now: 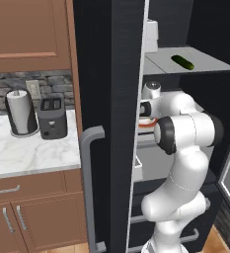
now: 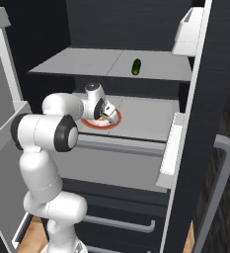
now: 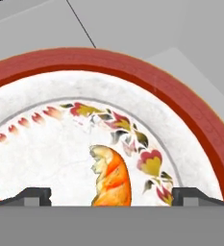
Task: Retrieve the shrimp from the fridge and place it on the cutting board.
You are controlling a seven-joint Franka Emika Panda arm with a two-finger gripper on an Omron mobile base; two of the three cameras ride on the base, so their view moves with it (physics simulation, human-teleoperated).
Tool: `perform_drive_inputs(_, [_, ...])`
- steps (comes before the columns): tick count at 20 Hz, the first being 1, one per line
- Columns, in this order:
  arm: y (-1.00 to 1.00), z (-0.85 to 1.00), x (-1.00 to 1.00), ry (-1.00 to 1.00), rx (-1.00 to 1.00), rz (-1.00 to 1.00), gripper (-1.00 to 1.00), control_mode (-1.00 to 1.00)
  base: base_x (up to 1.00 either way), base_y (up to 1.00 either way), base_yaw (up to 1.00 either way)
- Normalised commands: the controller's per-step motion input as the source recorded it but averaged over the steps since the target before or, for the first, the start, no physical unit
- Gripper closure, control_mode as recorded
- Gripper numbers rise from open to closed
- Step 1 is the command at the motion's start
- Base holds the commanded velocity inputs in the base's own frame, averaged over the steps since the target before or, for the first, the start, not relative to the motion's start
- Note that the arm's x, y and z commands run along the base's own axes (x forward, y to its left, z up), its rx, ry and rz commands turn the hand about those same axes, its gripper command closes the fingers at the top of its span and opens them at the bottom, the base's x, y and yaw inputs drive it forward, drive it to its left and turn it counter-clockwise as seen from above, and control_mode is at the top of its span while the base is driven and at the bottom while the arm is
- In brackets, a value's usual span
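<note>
Inside the open fridge (image 2: pixel 136 29), the end effector (image 3: pixel 111 197) hangs just above the red-rimmed plate (image 3: pixel 180 105) on the middle shelf (image 2: pixel 146 116), its fingers spread wide on either side of the shrimp (image 3: pixel 111 180), which lies on the plate.

A home kitchen, rendered in simulation.

A tall black fridge (image 1: pixel 109 99) stands open beside reddish-brown wooden cabinets (image 1: pixel 27 32), its grey shelves (image 2: pixel 136 116) carrying a cucumber (image 2: pixel 135 66) and a red-rimmed plate (image 3: pixel 190 110) (painted with small leaves and hearts). To its left, a white marble worktop (image 1: pixel 27 150) carries a dark toaster (image 1: pixel 53 117) and a paper towel roll (image 1: pixel 20 112), backed by a grey stone wall (image 1: pixel 18 81) with a wall socket (image 1: pixel 33 89).
</note>
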Motion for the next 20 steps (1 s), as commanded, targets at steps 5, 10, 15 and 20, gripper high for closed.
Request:
perform_drive_inputs(5, [0.0,-0.07,0.0,0.0,0.0,0.0,-1.0,-1.0,0.0,0.0,0.0])
perform_drive_inputs(10, [0.0,0.0,0.0,0.0,0.0,0.0,1.0,-1.0,0.0,0.0,0.0])
perform_drive_inputs(15, [0.0,0.0,0.0,0.0,0.0,0.0,1.0,-1.0,0.0,0.0,0.0])
perform_drive_inputs(20, [0.0,0.0,0.0,0.0,0.0,0.0,1.0,-1.0,0.0,0.0,0.0])
